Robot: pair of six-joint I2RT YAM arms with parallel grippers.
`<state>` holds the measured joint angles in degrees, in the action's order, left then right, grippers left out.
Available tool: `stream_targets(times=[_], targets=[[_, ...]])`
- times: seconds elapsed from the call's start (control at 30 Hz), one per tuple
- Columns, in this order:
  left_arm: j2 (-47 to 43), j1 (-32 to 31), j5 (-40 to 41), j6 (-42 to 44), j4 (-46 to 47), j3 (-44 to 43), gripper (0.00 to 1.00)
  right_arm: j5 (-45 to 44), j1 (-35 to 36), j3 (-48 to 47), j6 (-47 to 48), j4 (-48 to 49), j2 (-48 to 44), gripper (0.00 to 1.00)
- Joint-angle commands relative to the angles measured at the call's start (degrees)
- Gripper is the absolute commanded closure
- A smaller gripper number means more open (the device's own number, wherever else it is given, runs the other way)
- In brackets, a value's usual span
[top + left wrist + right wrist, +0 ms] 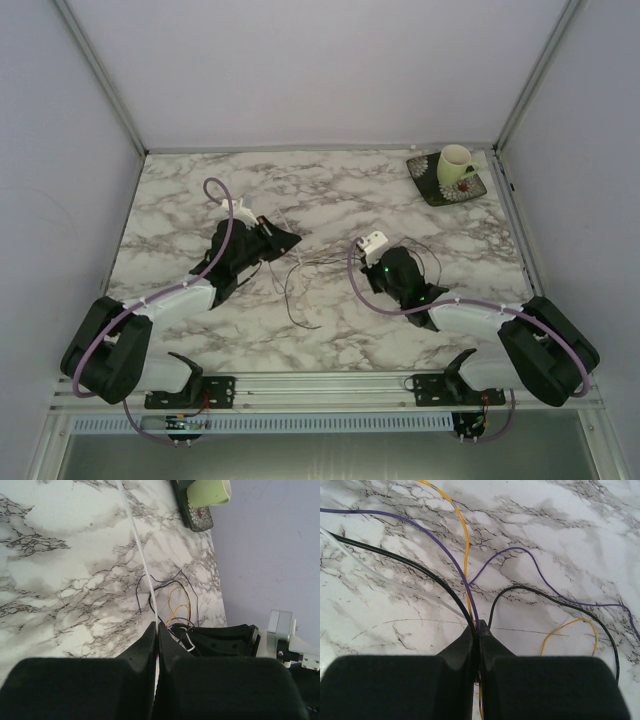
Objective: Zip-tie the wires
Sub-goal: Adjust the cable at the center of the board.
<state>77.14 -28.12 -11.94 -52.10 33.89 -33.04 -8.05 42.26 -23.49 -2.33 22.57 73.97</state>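
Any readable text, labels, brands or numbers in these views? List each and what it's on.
None readable in any view.
green mug: plain, no lettering.
saucer: flower pattern only, no text.
wires: no printing visible.

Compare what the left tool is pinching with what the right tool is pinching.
The left tool pinches one pale, translucent strip, probably the zip tie; the right tool pinches several wires together. The strip runs nearly straight across the marble table; the wires fan out in loose curves. The strip is colourless; the wires are purple, black and orange. Shared: both are thin, and each is clamped at the tip of a shut tool.
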Motion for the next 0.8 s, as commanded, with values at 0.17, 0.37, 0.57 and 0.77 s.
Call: stream_targets(times=[0.17, 0.37, 0.57, 0.77], targets=[[0.46, 0.34, -1.22, -0.61, 3.07, -0.01, 1.00, 5.05, -0.51, -1.87, -0.31, 1.29, 0.20, 0.96], [0.66, 0.35, 0.23, -0.13, 2.16, 0.00, 1.00, 5.87, -0.51, -2.95, -0.86, 0.72, -3.03, 0.52], [1.21, 0.35, 0.35, -0.02, 1.59, -0.09, 1.00, 4.76, -0.49, -4.24, -1.08, -1.31, -11.92, 0.36], [1.59, 0.39, 0.53, 0.18, 1.31, -0.34, 1.00, 9.91, -0.60, -4.41, -1.24, 0.31, -17.09, 0.34]])
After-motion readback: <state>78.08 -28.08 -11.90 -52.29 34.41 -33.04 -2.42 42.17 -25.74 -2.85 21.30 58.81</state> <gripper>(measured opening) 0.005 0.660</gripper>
